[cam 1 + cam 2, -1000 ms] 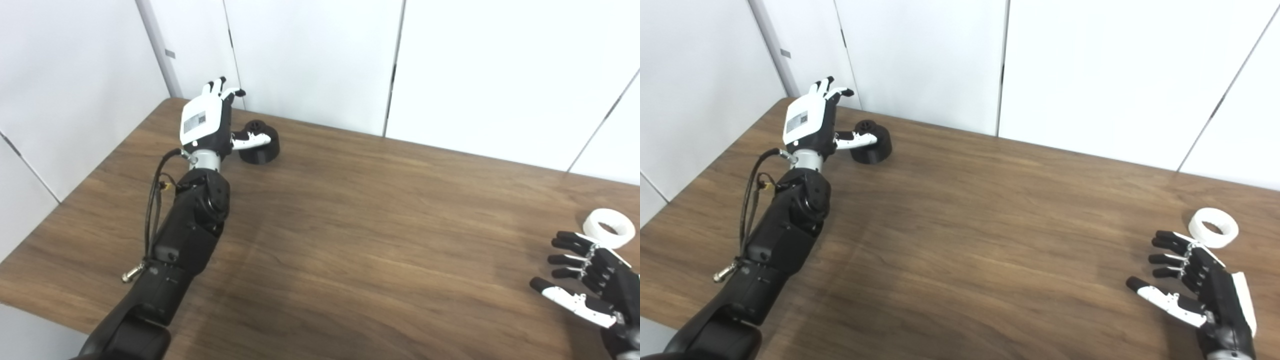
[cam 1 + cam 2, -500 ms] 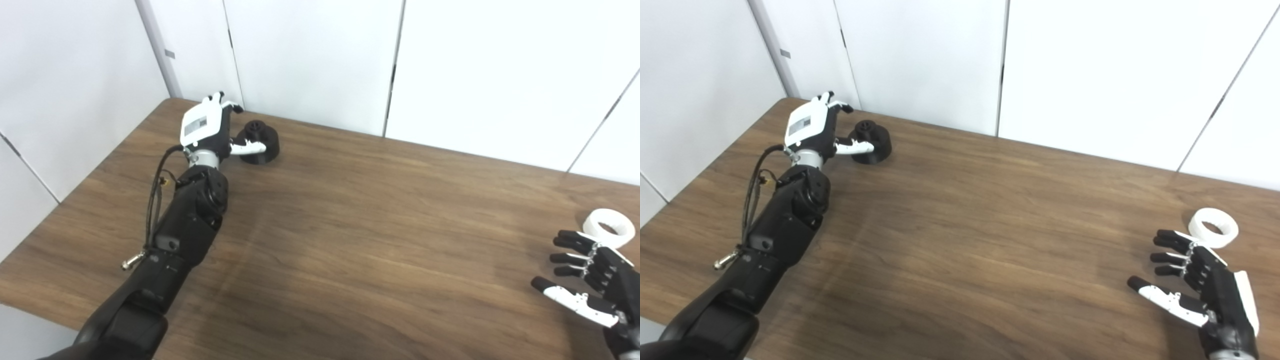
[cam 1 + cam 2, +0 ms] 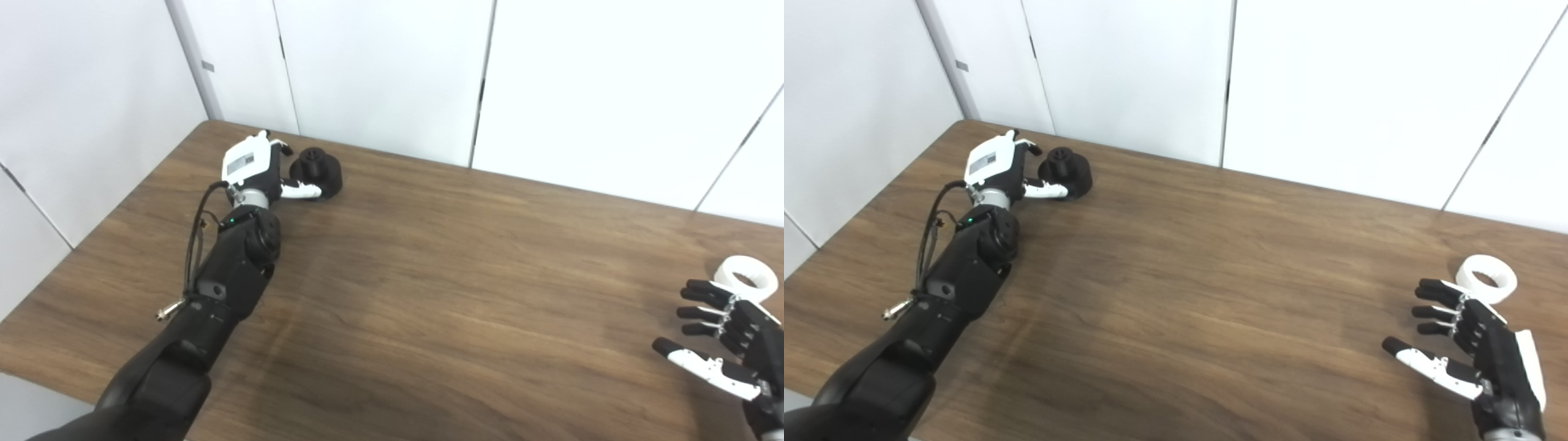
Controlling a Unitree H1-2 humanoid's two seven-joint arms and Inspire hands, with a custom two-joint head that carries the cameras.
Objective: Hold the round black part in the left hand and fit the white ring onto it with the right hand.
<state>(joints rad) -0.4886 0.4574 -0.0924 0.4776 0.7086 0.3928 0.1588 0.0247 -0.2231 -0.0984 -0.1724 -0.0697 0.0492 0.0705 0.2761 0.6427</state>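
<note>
At the far left corner of the brown wood-grain surface (image 3: pixel 429 294), your left hand (image 3: pixel 257 168) is lying just to the left of the round black plastic part (image 3: pixel 318 173), which is resting on the surface. The white thumb is reaching along the part's near side and the fingers are curling toward its far side, so the hand is cupping it. Whether it is actually gripping or only touching, you cannot tell; the back of the hand is hiding the contact. The part lies to the right of the palm, so any closing has to come from that side.

Far across at the right edge, your right hand (image 3: pixel 1473 349) is hovering with fingers spread, holding nothing. The white plastic ring (image 3: pixel 1486 278) is lying flat just beyond its fingertips. The wrist is cut off by the frame.
</note>
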